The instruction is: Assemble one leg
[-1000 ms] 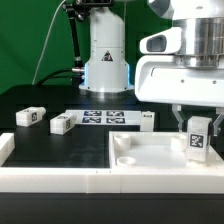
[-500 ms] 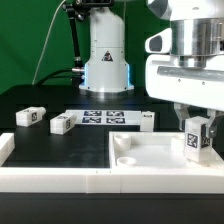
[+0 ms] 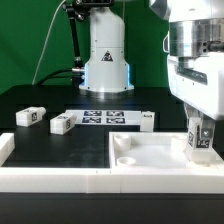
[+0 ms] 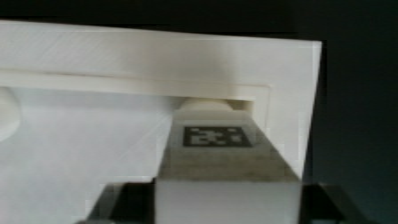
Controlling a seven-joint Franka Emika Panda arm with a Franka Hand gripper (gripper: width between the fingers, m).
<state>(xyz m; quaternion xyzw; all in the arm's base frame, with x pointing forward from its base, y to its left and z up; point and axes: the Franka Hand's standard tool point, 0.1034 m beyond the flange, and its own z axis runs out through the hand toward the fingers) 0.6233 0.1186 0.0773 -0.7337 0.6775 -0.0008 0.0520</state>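
Observation:
My gripper (image 3: 201, 128) is shut on a leg (image 3: 200, 140), a small white oblong block with a black-and-white tag. It holds the leg upright over the right side of the large white tabletop panel (image 3: 150, 155). In the wrist view the leg (image 4: 221, 150) runs from between the jaws toward a round recess (image 4: 212, 104) in the panel (image 4: 107, 120), its far end at the recess. Three more legs lie on the black table: one at the left (image 3: 29, 117), one beside it (image 3: 62, 123), one behind the panel (image 3: 147, 120).
The marker board (image 3: 103, 118) lies flat behind the panel. The robot's white base (image 3: 106, 60) stands at the back. A white L-shaped rail (image 3: 40, 170) runs along the front and left edge. A round recess (image 3: 125, 158) shows on the panel's left.
My gripper has stayed in place with the leg, and the wrist has turned. The leg still sits close to the panel's right side.

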